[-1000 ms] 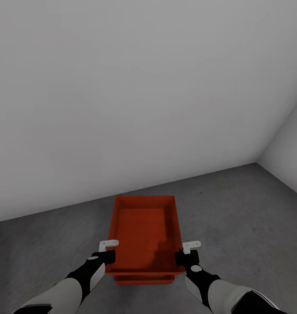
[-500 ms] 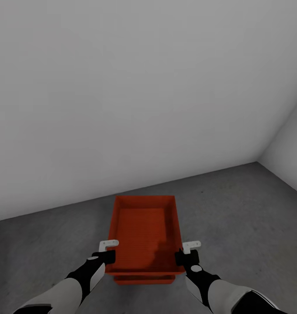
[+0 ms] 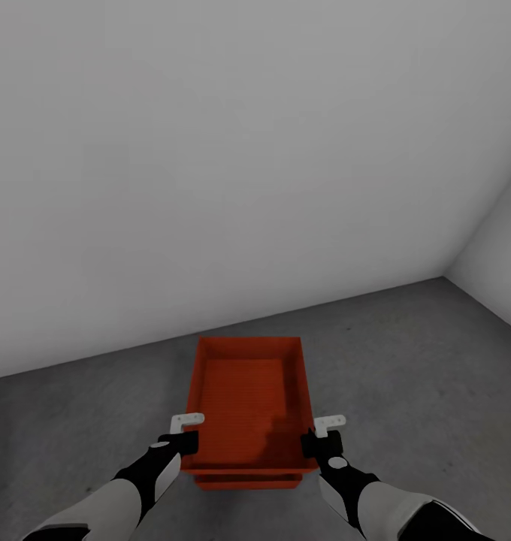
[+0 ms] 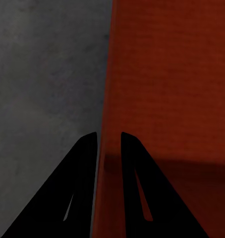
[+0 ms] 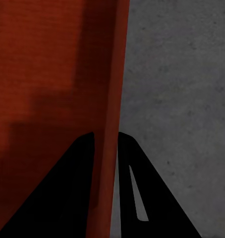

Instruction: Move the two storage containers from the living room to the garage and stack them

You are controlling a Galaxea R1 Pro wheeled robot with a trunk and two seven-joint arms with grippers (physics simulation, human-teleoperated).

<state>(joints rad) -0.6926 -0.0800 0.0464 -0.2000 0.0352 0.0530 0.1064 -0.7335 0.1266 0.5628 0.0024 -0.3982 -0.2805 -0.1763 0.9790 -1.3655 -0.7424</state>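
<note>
An orange-red storage container (image 3: 248, 398) is held level between my two grippers, low over the grey concrete floor (image 3: 406, 361) of the garage. The front rim of the second container (image 3: 248, 482) peeks out directly beneath it, so the two are lined up one over the other; whether they touch I cannot tell. My left gripper (image 3: 186, 443) is shut on the upper container's left wall (image 4: 108, 99), with one finger on each side. Across from it, my right gripper (image 3: 309, 443) is shut on the right wall (image 5: 112, 74) in the same way.
A plain pale grey wall (image 3: 210, 188) rises just beyond the containers, and a second wall (image 3: 503, 255) meets it at a corner on the right. Bare concrete spreads to both sides of the containers.
</note>
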